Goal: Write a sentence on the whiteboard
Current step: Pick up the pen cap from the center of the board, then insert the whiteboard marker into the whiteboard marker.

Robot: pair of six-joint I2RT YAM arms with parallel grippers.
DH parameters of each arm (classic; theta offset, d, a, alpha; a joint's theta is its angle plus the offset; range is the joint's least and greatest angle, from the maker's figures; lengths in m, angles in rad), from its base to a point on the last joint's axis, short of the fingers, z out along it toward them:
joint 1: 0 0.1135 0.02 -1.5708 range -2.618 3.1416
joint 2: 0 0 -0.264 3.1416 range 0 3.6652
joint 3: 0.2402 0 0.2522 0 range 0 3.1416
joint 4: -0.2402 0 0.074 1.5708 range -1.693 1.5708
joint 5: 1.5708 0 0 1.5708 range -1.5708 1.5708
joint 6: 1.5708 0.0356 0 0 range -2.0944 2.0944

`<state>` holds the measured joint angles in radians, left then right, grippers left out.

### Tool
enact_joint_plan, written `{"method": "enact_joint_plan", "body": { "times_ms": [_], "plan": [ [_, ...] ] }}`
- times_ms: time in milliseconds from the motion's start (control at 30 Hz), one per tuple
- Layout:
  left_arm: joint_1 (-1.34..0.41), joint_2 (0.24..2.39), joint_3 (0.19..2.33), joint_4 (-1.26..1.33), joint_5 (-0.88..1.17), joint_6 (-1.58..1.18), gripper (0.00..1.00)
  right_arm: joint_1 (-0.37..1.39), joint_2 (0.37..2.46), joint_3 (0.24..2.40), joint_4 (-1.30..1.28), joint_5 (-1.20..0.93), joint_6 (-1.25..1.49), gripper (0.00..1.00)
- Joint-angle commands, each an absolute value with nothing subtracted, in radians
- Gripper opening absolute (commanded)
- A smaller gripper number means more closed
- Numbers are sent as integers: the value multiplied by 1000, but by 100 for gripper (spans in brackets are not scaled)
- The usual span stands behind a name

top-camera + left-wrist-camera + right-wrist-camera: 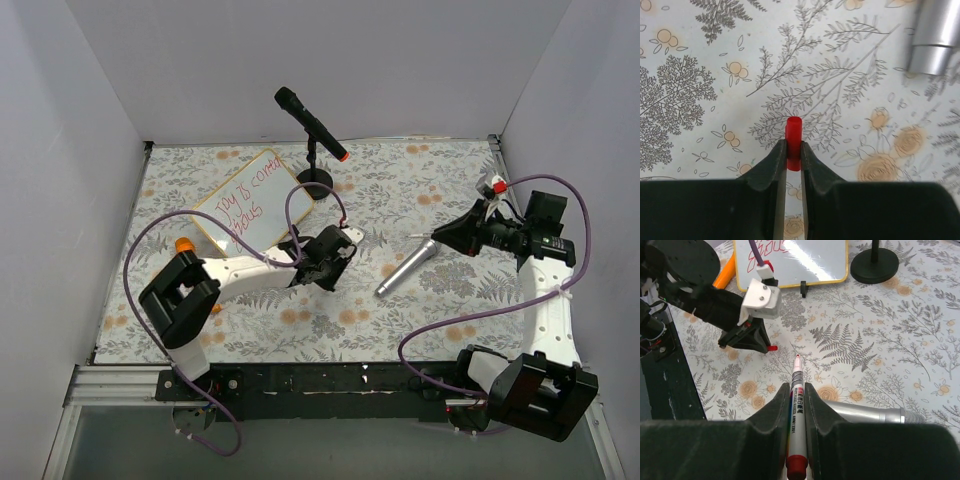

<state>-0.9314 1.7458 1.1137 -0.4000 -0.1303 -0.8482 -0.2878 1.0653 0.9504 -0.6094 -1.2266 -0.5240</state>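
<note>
- Your left jaws pinch a small red plastic cap (793, 131) low over the floral-patterned worktop (700, 75).
- Your right jaws clamp a white, red-tipped marker pen (796, 425), its tip bare.
- The small wood-framed whiteboard (280, 207) sits at the far left, bearing the red handwritten sentence (245, 203).
- A silver microphone (405, 267) lies between the arms.

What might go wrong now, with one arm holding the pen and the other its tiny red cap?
The small red plastic cap is pinched only by one end in the left end effector, so it might slip or tilt. The white marker pen in the right end effector has a bare tip, which might miss the cap or smear the floral tablecloth.
</note>
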Motion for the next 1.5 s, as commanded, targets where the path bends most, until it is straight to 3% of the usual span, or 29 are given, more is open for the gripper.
{"method": "enact_joint_plan", "body": {
  "times_ms": [0,433,700,1000,1467],
  "plan": [
    [-934,1577,991,-110,45,-743,0,-229,1071,933,-566,-1229,-517,1],
    [-934,1365,611,480,377,-718,0,-51,1115,930,-609,-1264,-616,1],
    [-936,1295,367,785,492,-511,0,52,1101,939,-744,-1227,-823,1],
    [-936,1304,333,821,471,-394,0,213,1160,992,-908,-1175,-1034,1],
    [-936,1365,337,847,459,-469,0,305,1219,1023,-908,-1123,-1025,1]
  ]
}}
